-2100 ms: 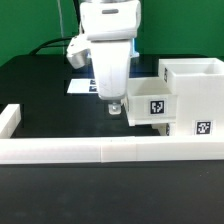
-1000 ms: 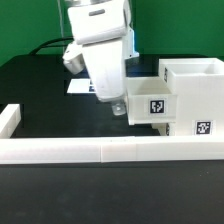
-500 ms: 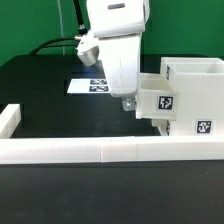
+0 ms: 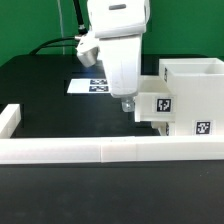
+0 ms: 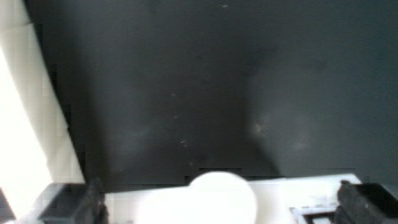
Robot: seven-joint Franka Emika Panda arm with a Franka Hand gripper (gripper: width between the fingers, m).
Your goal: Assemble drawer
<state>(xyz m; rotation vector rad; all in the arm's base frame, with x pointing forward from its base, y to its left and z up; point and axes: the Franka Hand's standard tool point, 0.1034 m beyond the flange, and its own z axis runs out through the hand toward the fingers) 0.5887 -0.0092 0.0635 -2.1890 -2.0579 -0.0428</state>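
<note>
Nearest the camera, the border rail (image 4: 80, 151) is laid along the front, probably as a stop. Behind it, the gripper (image 4: 127, 104) is set against the tray (image 4: 157, 103), likely for pushing it into the casing (image 4: 198, 95). The gripper is spread open. The casing's open top compartment looks empty. The marker board (image 4: 88, 86) is farthest back.

One camera stands off the arm, low and close, looking level across the black desk (image 4: 40, 100) over the white border rail (image 4: 100, 150). The other rides the wrist, staring down at the desk from very near. Both catch the drawer's white knobbed tray (image 5: 222, 190).
</note>
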